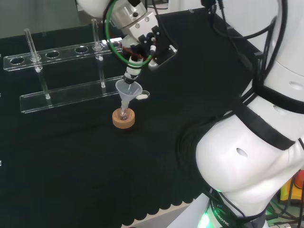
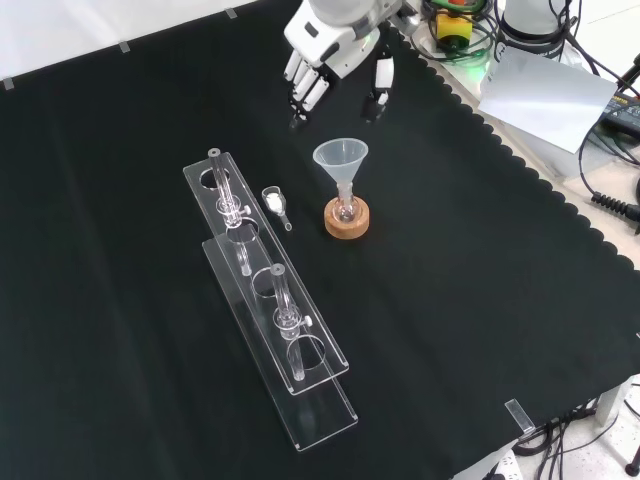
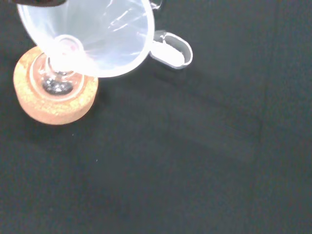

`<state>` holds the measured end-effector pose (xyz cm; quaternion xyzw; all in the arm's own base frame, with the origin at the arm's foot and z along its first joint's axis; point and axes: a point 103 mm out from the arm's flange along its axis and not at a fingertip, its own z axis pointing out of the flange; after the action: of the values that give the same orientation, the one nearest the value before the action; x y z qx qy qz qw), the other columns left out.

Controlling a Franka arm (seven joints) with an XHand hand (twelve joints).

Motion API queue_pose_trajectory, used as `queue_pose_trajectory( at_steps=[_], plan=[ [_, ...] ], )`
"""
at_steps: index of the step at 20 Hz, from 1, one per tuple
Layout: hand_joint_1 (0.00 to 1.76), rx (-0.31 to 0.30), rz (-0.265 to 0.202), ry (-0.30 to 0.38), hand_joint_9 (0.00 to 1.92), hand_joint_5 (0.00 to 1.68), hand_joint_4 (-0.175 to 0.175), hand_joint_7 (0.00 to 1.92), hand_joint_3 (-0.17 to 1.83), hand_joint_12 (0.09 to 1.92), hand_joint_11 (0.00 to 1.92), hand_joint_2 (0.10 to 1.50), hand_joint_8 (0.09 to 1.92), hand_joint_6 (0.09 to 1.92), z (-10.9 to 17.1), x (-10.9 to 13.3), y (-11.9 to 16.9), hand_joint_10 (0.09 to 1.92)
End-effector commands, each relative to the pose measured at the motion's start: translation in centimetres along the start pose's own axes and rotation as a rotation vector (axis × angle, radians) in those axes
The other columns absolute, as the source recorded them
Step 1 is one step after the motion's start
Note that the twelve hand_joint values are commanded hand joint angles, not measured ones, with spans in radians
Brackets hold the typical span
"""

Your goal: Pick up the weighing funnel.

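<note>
Bench stock, one moment.

1. Hand [image 2: 335, 55]: in the front view it hangs at the far side of the cloth [image 2: 480, 300], beyond the funnel. Fingers [image 2: 300, 95] and thumb point downward, relaxed and spread, grasping nothing. It is well apart from the weighing funnel. In the head view it sits over the funnel's mouth, at the end of the white arm [image 1: 247, 161].

2. Weighing funnel [image 2: 273, 203]: small clear scoop with a short stem, lying on the cloth. In the front view it lies left of the funnel, between it and the rack, just beside the rack's far end. White powder shows in its bowl (clearest in the wrist view). Nothing touches it.

3. Funnel [image 2: 341, 160]: clear cone, mouth up, upright, stem down in a small flask [image 2: 345, 208].

4. Cork ring [image 2: 347, 220]: stand under the flask, near the middle of the cloth.

5. Rack [image 2: 300, 385]: long clear two-level piece with round holes, running from near the weighing funnel toward the near edge in the front view. Glass tubes [image 2: 283, 295] stand upright in it.
</note>
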<state>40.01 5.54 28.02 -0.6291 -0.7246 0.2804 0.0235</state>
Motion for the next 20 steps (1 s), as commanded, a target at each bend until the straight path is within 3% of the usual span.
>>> queue_pose_trajectory(
  at_steps=[1, 9, 12, 20],
  plan=[
    [0.68, -0.067, 0.023, 0.085, 0.78, 0.48, -0.044, 0.45, 0.43, 1.29, 0.65, 0.74, 0.69, 0.09, 1.9, -3.6, 0.3, 0.53],
    [0.75, -0.119, 0.061, 0.116, 0.82, 0.57, -0.044, 0.54, 0.47, 1.27, 0.68, 0.73, 0.68, 0.09, 4.3, -7.4, 1.3, 0.5],
    [0.76, -0.113, 0.067, 0.128, 0.84, 0.59, -0.045, 0.57, 0.5, 1.26, 0.69, 0.72, 0.68, 0.09, 5.4, -8.3, 2.1, 0.49],
    [0.77, -0.102, 0.041, 0.152, 0.87, 0.62, -0.044, 0.61, 0.52, 1.26, 0.7, 0.72, 0.68, 0.1, 8.5, -8.5, 5.5, 0.48]
  ],
)
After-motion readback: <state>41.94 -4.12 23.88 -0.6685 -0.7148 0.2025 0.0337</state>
